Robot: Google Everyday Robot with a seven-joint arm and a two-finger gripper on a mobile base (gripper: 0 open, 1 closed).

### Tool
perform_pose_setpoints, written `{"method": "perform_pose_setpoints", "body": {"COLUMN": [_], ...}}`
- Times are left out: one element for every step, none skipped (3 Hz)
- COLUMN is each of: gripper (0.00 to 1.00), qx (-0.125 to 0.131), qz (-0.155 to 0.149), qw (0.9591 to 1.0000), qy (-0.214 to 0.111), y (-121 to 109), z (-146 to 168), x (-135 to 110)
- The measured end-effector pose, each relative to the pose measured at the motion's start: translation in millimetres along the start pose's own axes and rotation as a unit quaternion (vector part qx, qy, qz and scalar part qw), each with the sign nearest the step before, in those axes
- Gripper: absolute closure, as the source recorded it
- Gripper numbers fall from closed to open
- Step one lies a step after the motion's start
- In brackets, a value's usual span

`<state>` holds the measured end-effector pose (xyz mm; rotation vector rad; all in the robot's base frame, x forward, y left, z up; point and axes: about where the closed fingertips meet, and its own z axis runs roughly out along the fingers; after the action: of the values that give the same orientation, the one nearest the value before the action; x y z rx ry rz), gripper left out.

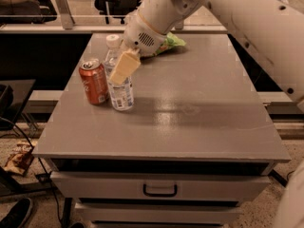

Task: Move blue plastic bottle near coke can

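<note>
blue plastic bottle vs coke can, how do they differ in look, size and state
The blue plastic bottle is clear with a white cap; the coke can is red with a silver top. The bottle stands taller than the can. The gripper has its jaws open at the bottle's upper body, while the can stands free. Both are upright, close together on the grey table.

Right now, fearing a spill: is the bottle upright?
Upright: the blue plastic bottle stands base-down beside the coke can, cap up, hand against it.
</note>
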<state>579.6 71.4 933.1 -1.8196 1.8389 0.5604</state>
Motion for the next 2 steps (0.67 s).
{"method": "perform_pose_setpoints", "body": {"gripper": [0.05,0.0], "qx": [-0.001,-0.002], "qz": [0.0,-0.001], "qw": [1.0,1.0], "qy": [-0.001,-0.001], "y": [0.6,0.8], "z": [1.2,2.3], "x": [-0.9,-1.3]}}
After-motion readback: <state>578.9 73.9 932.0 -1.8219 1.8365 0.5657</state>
